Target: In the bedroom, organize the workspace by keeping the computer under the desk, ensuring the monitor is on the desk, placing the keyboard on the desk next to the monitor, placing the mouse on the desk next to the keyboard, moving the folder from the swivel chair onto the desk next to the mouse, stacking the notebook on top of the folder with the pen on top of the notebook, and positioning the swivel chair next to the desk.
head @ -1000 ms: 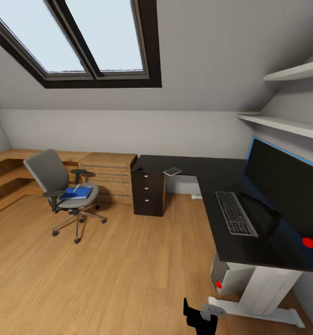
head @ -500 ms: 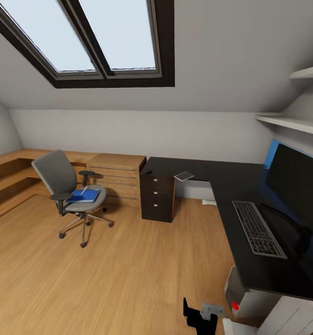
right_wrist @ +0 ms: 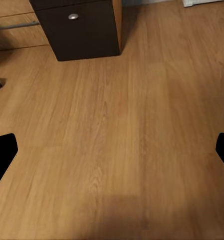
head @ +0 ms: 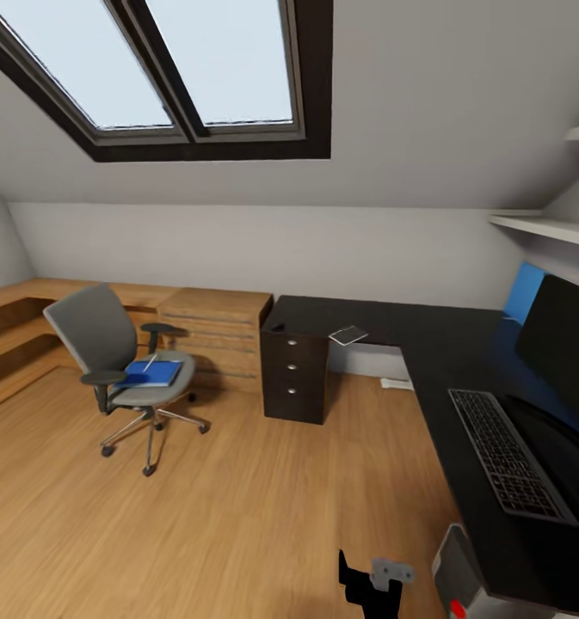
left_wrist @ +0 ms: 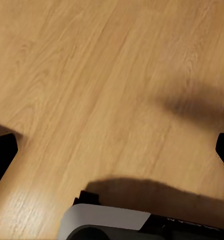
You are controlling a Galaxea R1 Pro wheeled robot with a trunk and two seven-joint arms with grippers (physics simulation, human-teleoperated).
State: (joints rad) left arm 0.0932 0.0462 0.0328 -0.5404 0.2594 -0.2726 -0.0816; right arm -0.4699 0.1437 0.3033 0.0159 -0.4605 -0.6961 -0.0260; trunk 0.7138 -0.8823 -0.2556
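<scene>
Sloped white ceiling with skylight (head: pixel 194 69), wooden floor (head: pixel 237 516), light wooden cabinet (head: pixel 216 331).

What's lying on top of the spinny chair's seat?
A bright blue folder lies flat on the swivel chair seat, with a thin pale stick, maybe a pen, on it. Whatever is beneath the folder is covered.

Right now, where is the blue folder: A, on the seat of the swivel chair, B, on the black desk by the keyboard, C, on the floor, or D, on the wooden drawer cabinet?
A: in the head view the blue folder lies flat on the grey seat of the swivel chair, away from the desk.
</scene>
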